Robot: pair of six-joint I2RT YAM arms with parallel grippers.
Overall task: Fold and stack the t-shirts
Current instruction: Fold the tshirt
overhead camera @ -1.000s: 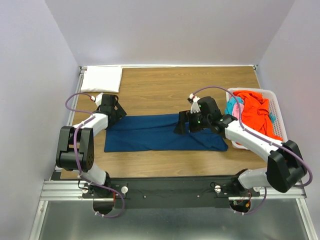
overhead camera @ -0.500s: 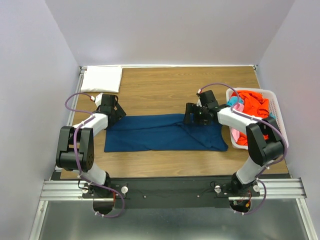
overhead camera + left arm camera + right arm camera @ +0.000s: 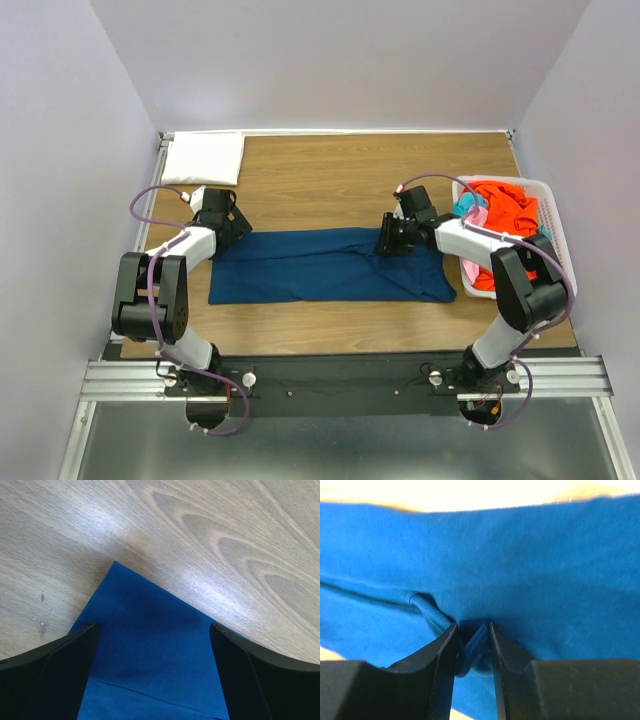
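Across the middle of the wooden tabletop (image 3: 320, 180) lies a navy blue cloth t-shirt (image 3: 320, 265), folded into a long band. At its far left corner the left gripper (image 3: 153, 627) sits over it, jaws wide. In from its far edge the right gripper (image 3: 472, 626) pinches a ridge of it between its jaws. An orange t-shirt (image 3: 510, 225) fills a white slatted plastic basket (image 3: 500, 180) at the right edge. A folded white t-shirt (image 3: 203, 158) lies in the far left corner.
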